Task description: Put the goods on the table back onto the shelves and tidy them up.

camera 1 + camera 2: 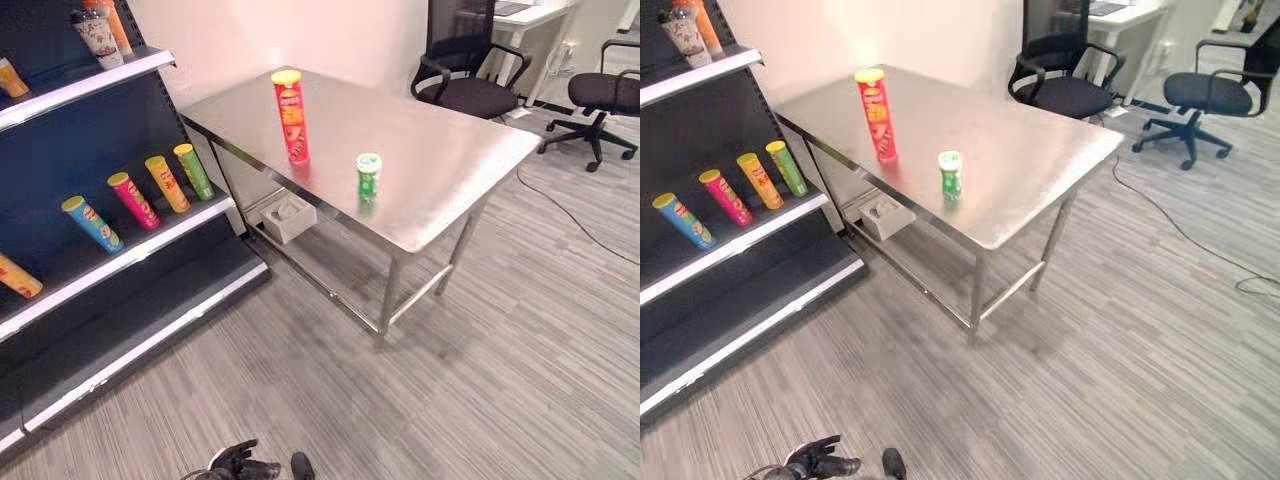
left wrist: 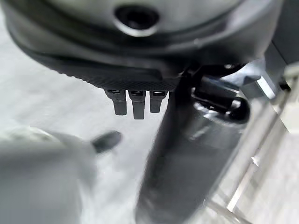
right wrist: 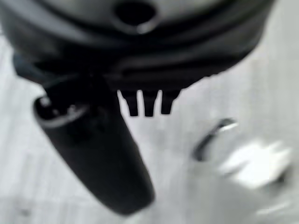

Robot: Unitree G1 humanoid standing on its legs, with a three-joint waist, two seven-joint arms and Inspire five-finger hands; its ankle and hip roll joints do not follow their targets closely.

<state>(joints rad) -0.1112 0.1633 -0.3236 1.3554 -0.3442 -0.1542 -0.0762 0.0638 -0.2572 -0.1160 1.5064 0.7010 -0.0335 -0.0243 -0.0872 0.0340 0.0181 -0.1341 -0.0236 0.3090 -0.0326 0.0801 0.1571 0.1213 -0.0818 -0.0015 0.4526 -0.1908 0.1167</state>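
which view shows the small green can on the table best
The left eye view: the small green can stands upright near the front edge of the steel table, beside the tall red can, fairly central. The right eye view shows it equally whole, just further left. Both wrist views look down at floor past the hands.

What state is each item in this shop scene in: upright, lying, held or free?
Tall red can: upright on the steel table, free.
Short green can: upright on the table, free.
Blue can, pink can, orange can, green can: upright on the middle shelf.
Left hand: open, holding nothing.
Right hand: open, holding nothing.
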